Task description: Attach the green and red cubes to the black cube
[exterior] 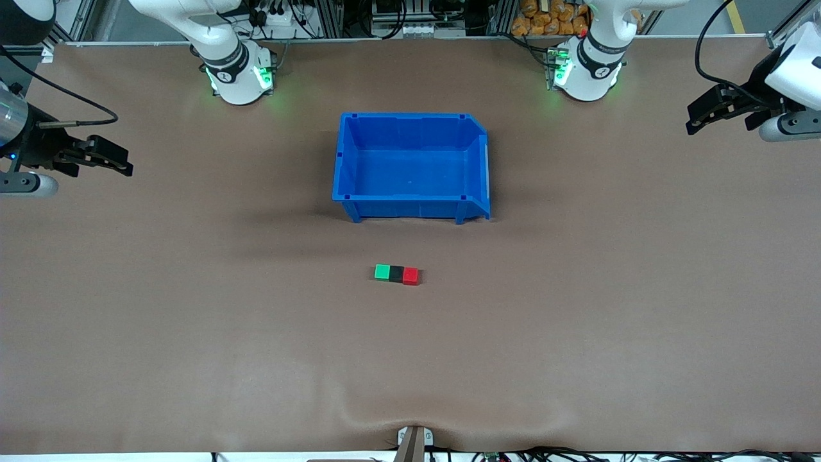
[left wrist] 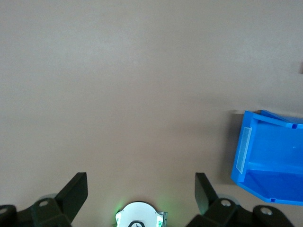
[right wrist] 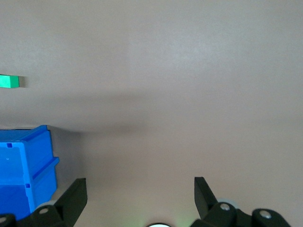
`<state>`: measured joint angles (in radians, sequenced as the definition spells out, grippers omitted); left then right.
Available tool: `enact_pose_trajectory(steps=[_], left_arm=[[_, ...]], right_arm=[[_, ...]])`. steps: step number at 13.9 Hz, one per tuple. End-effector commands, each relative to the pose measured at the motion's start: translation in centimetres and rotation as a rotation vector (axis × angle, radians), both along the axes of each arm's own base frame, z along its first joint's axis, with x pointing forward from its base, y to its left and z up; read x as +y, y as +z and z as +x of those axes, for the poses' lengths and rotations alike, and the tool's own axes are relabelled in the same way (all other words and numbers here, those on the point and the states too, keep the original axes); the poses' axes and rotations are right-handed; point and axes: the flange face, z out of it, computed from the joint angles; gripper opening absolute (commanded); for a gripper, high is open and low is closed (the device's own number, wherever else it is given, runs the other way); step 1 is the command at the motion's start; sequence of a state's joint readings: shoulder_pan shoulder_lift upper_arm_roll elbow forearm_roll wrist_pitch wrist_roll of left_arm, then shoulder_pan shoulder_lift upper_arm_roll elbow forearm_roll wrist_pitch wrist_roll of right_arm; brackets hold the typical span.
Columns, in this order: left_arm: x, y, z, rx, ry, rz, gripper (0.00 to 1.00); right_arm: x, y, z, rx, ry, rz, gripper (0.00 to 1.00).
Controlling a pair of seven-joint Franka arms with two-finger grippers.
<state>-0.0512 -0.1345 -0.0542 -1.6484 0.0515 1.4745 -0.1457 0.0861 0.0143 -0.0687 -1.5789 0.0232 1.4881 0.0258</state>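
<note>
Brown counter (exterior: 192,333) w/ blue bin (exterior: 410,168) mid. Left tool (exterior: 696,119) & right tool (exterior: 122,165) wait released over their counter ends. Nearer camera than bin: green cube (exterior: 382,272), black cube (exterior: 396,274), red cube (exterior: 410,276) touching in a row

A brown table (exterior: 192,333) carried an open blue plastic bin (exterior: 410,168) at its middle. Nearer the front edge, a green cube (exterior: 382,272), black cube (exterior: 396,274) and red cube (exterior: 410,276) lay touching in one row.
</note>
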Motion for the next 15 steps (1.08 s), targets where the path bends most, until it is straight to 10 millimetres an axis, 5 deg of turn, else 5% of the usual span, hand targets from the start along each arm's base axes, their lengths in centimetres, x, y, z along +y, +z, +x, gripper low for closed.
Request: enact_pose_trajectory(steps=[1, 15], left_arm=[[0.0, 0.6, 0.2, 0.007, -0.013, -0.001, 1.00], [-0.1, 0.4, 0.1, 0.016, -0.012, 0.004, 1.00]], right_arm=[[-0.1, 0.6, -0.5, -0.019, -0.009, -0.006, 1.00], [1.5, 0.5, -0.3, -0.020, 0.023, 0.004, 1.00]])
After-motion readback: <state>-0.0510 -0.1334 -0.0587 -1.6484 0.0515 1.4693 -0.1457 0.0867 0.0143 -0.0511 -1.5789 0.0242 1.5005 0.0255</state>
